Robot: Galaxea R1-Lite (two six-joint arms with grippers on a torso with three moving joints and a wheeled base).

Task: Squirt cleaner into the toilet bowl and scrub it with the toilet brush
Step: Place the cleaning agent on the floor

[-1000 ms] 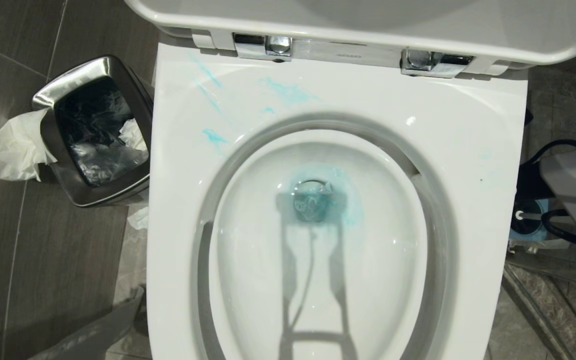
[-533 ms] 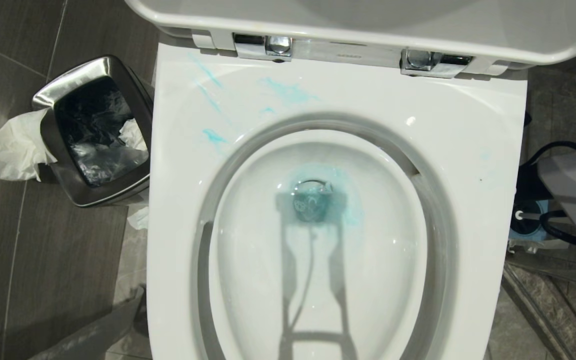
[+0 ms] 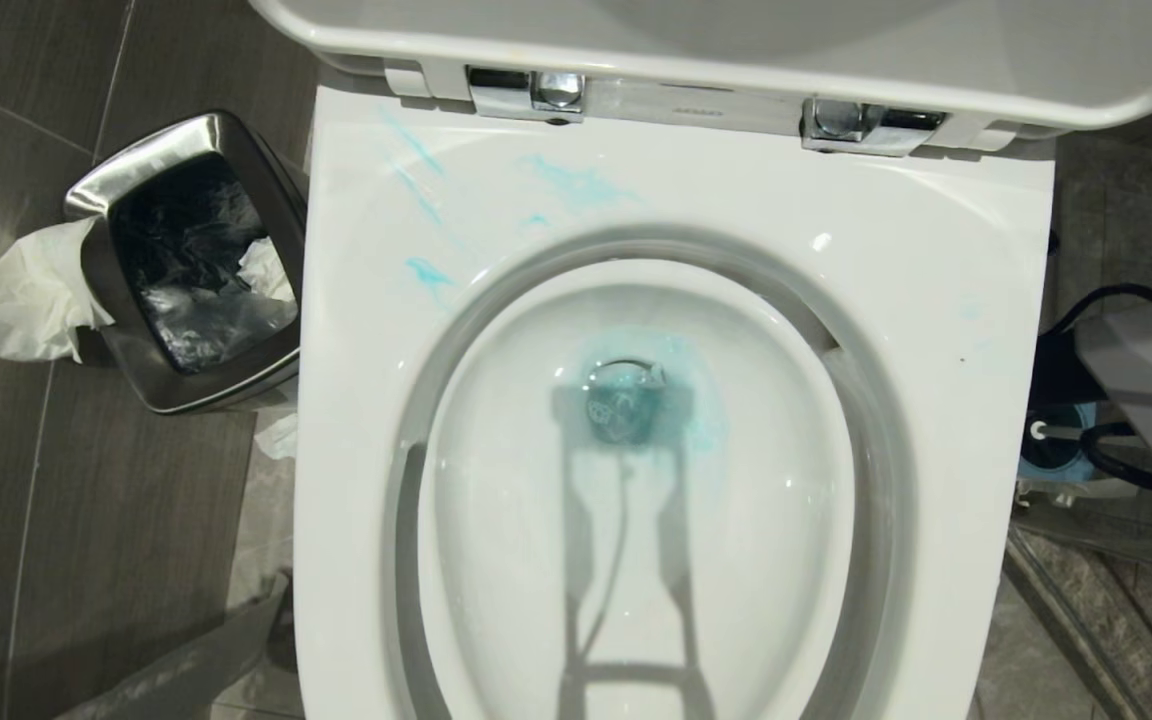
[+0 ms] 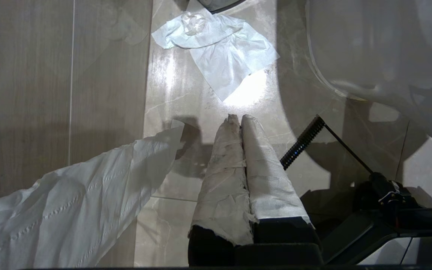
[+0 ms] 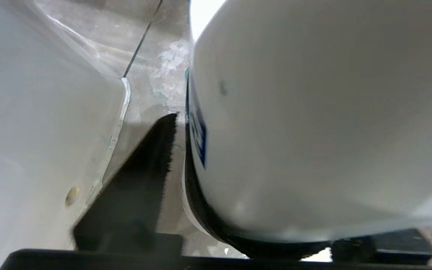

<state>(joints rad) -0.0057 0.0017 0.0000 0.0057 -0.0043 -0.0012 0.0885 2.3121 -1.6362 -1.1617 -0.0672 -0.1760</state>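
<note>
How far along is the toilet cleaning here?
Done: cleaner streaks the toilet bowl rim and tints the drain water. In hand: the right tool straddles a white bottle, its visible finger clear of it. Remaining: scrubbing; nothing is working in the bowl. The left tool idles shut over the floor.

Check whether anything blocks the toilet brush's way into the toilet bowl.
Nothing visible does: the toilet bowl lies open, lid raised; the toilet brush stands beside its right side.
</note>
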